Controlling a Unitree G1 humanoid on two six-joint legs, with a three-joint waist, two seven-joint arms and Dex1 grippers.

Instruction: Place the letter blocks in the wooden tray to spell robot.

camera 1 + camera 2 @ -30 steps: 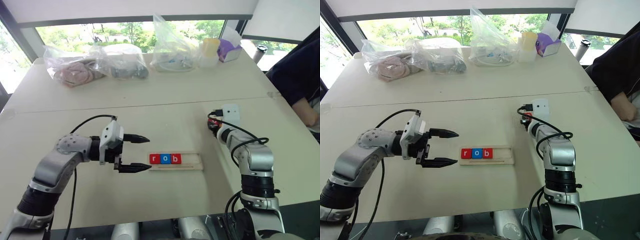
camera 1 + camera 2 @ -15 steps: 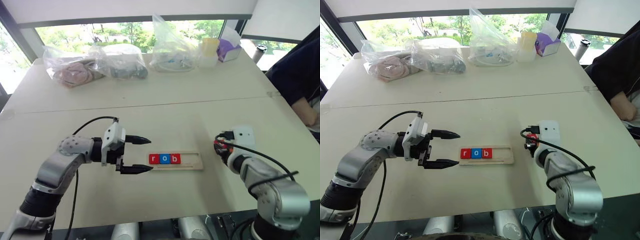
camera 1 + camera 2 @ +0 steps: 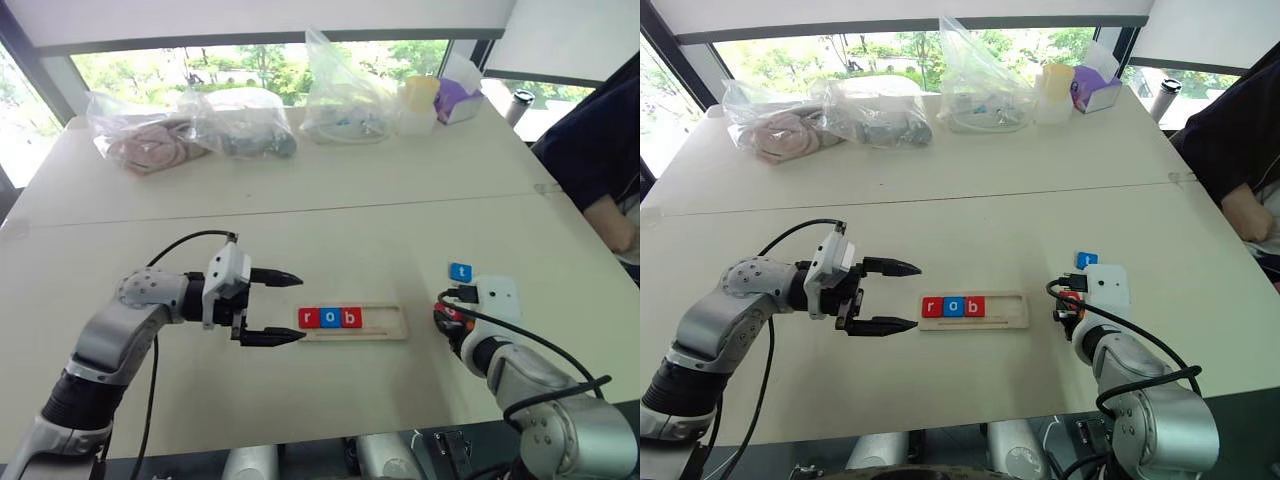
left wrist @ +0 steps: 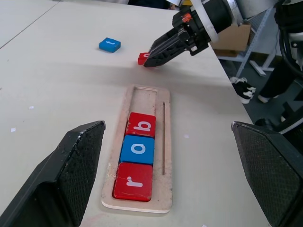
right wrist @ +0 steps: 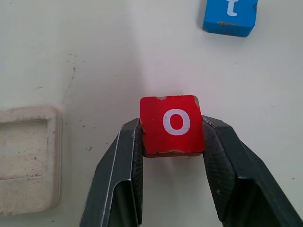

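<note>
From the left eye view: I'm keeping my left fingers (image 3: 282, 307) spread wide and empty, parked just off the left end of the wooden tray (image 3: 385, 334). My guess is they're sitting there so the tray doesn't slide when the next tile goes in. The tray is lying lengthwise on the bench (image 3: 330, 230) with the r block (image 3: 308, 318), blue o block (image 3: 329, 318) and b block (image 3: 350, 318) lined up from its left end, so two slots at the right end are waiting. The blue t block (image 3: 460, 271) is lying loose on the bench, well right of the tray.

Right eye view is showing the same layout.

Left wrist view: I'm looking down the tray between my two open fingers, nothing touching them. Past the tray's empty end my right fingers (image 4: 150, 57) are pinching the red o block (image 4: 142, 58) down near the bench.

Right wrist view: my right fingers are squeezing the red o block by its two side edges, letter facing up. That side grip should let it drop flat into the fourth slot. The tray's empty end is just beside it, and the t is a bit beyond.
</note>
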